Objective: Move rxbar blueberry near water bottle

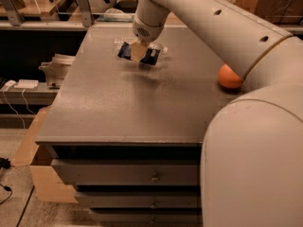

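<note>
The rxbar blueberry point(152, 56), a flat dark navy wrapper, is over the far middle of the grey table point(118, 108). The water bottle point(120, 43), clear crinkled plastic, lies on its side right behind the bar, touching or nearly touching it. My gripper point(138, 52) reaches down from the arm onto the middle of the bar and hides its centre. The bar is in the air above the table, not resting on it.
A round orange fruit point(228, 77) sits at the table's right edge, partly hidden by my arm point(246, 150), which fills the right foreground. Drawers point(151, 176) are under the table front. A cardboard box point(33, 145) and a low shelf point(26, 84) are at the left.
</note>
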Available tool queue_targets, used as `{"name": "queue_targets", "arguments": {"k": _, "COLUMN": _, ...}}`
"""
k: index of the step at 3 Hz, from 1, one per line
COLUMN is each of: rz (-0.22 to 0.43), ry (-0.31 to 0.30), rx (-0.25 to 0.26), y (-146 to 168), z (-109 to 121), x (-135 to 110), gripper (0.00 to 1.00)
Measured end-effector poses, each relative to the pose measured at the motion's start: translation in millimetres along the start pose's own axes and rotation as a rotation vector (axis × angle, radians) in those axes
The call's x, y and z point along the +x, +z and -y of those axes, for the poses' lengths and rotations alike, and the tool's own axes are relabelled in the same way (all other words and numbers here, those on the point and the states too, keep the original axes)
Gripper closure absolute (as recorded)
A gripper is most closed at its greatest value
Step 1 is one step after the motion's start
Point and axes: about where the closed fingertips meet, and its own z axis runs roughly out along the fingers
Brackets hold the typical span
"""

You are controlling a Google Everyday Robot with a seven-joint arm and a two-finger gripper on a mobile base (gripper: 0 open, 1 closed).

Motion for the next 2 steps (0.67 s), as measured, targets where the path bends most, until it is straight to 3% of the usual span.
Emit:
{"name": "queue_targets", "arguments": {"k": 1, "rz": 0.007, "ry": -0.005, "rx": 0.008, "y": -3.6, "z": 2.0, "x": -3.4, "gripper": 0.13}}
{"name": "queue_targets", "arguments": {"k": 2, "rz": 0.017, "ry": -0.021, "rx": -0.003, "y": -3.6, "z": -0.2, "x": -9.2, "gripper": 0.00}}
